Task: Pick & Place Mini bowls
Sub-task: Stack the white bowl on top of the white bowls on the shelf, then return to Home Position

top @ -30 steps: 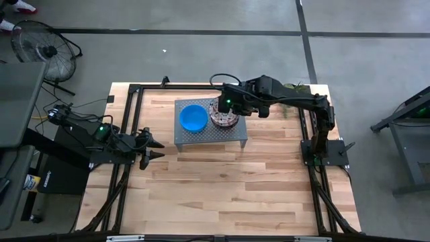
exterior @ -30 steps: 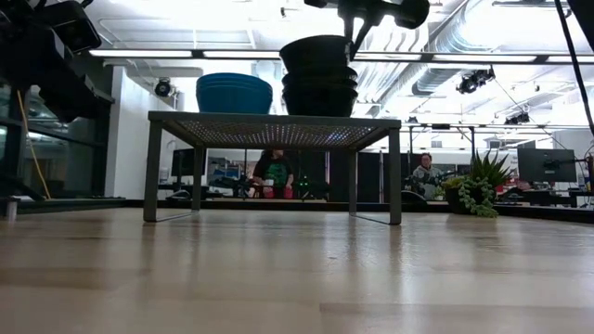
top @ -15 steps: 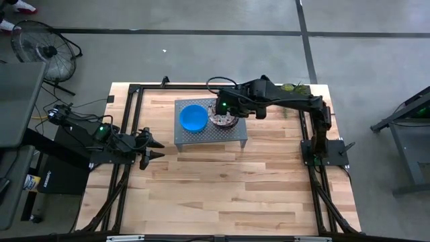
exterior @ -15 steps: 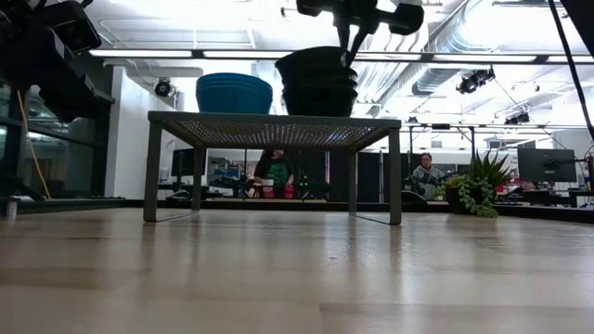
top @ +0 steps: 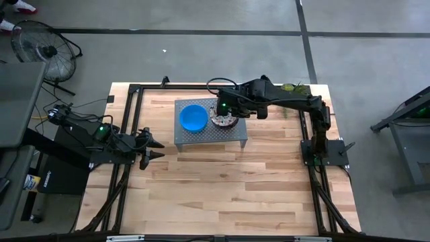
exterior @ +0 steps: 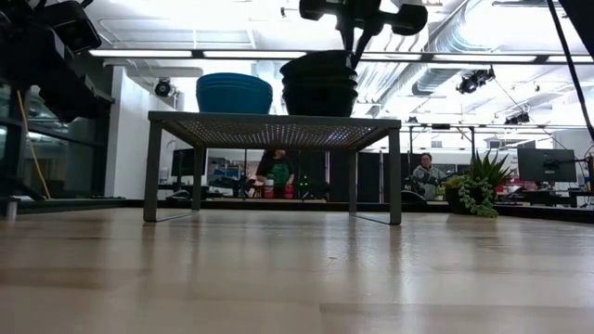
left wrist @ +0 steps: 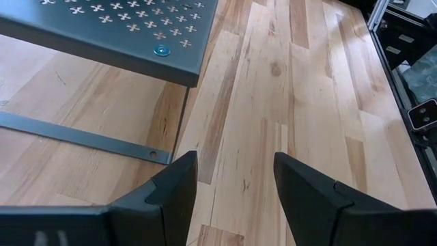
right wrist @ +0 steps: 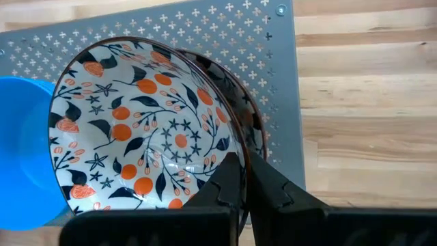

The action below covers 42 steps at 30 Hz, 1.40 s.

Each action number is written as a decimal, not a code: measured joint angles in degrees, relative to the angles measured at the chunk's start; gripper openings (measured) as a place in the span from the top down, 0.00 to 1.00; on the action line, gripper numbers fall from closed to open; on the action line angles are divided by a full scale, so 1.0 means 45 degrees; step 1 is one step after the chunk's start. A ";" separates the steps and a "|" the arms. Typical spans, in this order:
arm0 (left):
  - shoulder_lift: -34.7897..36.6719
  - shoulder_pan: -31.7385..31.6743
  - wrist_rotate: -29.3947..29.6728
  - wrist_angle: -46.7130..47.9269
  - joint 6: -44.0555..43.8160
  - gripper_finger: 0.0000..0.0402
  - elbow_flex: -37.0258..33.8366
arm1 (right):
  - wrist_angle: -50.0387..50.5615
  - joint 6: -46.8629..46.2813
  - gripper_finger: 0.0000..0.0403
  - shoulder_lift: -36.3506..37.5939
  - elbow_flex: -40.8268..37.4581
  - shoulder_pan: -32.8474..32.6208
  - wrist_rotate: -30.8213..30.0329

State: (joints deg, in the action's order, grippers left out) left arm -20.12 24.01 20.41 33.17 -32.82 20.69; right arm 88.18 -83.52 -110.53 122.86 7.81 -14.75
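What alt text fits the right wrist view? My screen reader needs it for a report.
The right pincer is shut on the rim of a floral bowl, which sits tilted atop another on the grey perforated stand. A blue bowl stands beside it.

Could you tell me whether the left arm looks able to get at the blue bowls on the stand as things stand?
Probably yes: the left gripper is open beside the stand, and nothing covers the blue bowls.
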 joint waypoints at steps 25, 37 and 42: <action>0.0001 0.0002 0.0004 0.0000 -0.0002 0.53 0.0002 | 0.0126 0.0335 0.86 -0.0220 0.0012 0.0097 0.0050; 0.0001 0.0004 0.0001 0.0001 -0.0001 0.53 0.0000 | 0.0109 0.1005 0.68 0.0440 0.0017 0.0199 0.0209; 0.0000 0.0004 0.0004 0.0000 -0.0005 0.53 -0.0001 | 0.0067 0.2818 0.68 0.1094 0.0017 0.0134 0.0388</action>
State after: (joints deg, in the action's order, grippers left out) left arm -20.12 24.03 20.43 33.17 -32.84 20.69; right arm 88.48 -70.84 -105.61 122.93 8.42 -13.00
